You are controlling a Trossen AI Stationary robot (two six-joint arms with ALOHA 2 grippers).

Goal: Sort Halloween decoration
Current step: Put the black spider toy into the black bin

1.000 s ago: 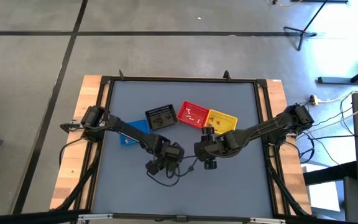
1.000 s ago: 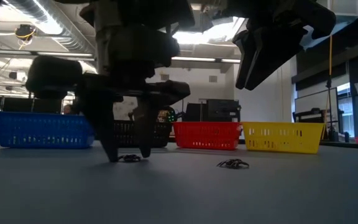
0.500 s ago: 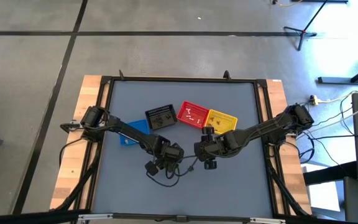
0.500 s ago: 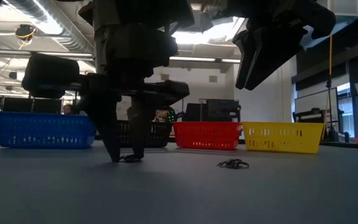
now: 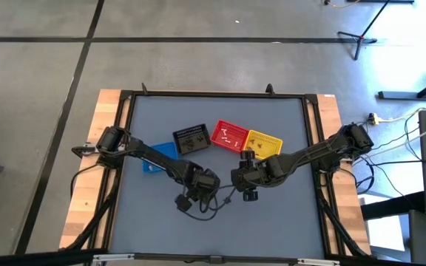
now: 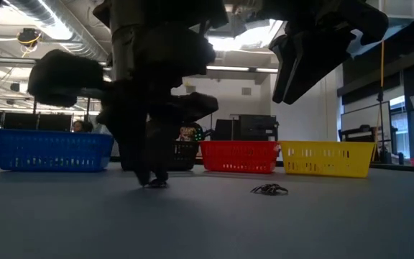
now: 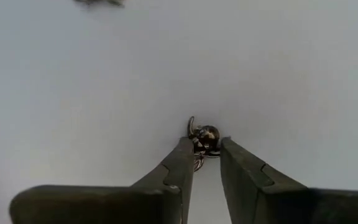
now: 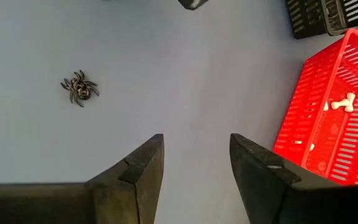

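Around my table (image 5: pixel 220 229) lies grey concrete floor (image 5: pixel 43 81) with dark lines; beyond, ceiling ducts (image 6: pixel 42 16) and bright lights (image 6: pixel 228 43).

One dark spider trinket (image 7: pixel 205 137) sits between fingers (image 7: pixel 178 165); another (image 8: pixel 79 88) lies flat nearby.

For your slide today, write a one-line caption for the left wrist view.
Left gripper fingertips flank a small dark trinket on the grey table.

left hand (image 7: pixel 205 163) pinching dark trinket (image 7: pixel 204 137), apparently
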